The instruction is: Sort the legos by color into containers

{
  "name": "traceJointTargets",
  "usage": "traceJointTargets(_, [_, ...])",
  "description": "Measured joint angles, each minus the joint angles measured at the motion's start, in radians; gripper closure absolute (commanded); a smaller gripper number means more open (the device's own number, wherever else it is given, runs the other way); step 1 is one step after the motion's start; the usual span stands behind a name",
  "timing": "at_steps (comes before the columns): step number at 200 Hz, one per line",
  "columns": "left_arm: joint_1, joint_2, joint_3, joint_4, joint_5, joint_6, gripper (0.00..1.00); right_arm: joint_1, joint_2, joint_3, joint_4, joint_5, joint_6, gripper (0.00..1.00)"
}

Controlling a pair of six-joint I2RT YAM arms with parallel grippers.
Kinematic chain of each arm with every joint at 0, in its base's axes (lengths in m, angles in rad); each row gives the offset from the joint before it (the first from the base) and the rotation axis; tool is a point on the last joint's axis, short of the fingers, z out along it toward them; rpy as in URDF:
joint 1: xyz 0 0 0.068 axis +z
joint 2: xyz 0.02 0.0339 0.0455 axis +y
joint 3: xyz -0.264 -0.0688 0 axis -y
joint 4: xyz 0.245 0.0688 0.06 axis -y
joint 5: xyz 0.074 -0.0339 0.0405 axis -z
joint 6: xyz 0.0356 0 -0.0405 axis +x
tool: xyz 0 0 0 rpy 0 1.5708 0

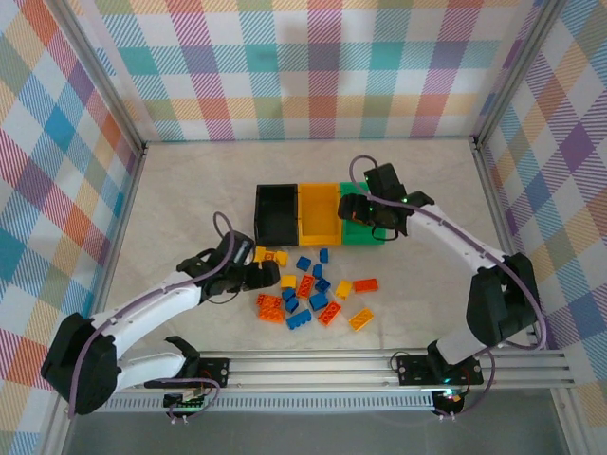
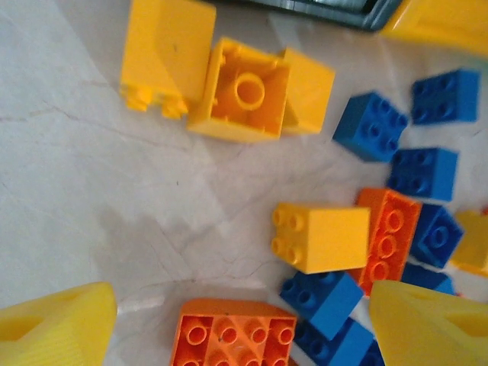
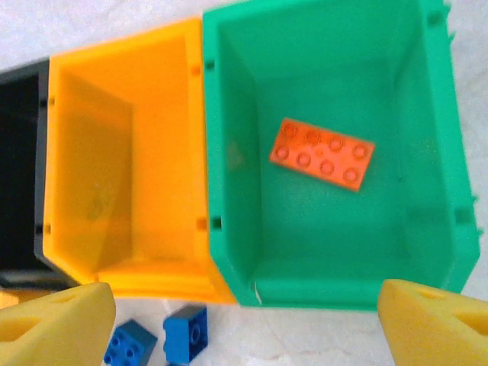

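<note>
- L claw [image 2: 242,324] spread wide, gripping nothing, low over the legos [image 1: 313,284]: yellow, blue & orange-red, scattered on the bench [image 1: 190,190] just in front of the bins.
- R claw [image 3: 245,320] released, empty, above the green bin [image 3: 221,152].
- Orange-red brick [image 3: 321,154] lies studs-up on the green bin's floor.
- Yellow-orange bin [image 3: 122,84] is joined next to it, w/ the black bin [image 1: 275,213] at the far end of the row.

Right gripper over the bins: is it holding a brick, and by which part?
Nothing is held. The right gripper hangs open and empty above the green bin; the orange brick lies loose inside it.
</note>
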Motion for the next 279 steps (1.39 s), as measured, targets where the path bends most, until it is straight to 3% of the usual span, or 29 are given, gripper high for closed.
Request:
traceJointTargets(56, [-0.164,0.173,0.105,0.006,-0.095,0.036,0.25,0.006,-0.056,-0.101,0.005,-0.007,0.015,0.11])
traceJointTargets(144, [-0.201,0.456,0.221,0.068,-0.171,0.084,0.39,0.005,-0.167,-0.137,0.010,0.016,0.011,0.10])
traceJointTargets(223, [-0.223,0.444,0.219,0.065,-0.214,0.083,0.63,0.005,-0.178,-0.137,0.010,0.027,0.012,0.10])
traceJointTargets(279, [-0.222,0.299,0.223,0.001,-0.267,0.084,0.67,0.005,-0.178,-0.137,0.010,0.041,0.021,0.10])
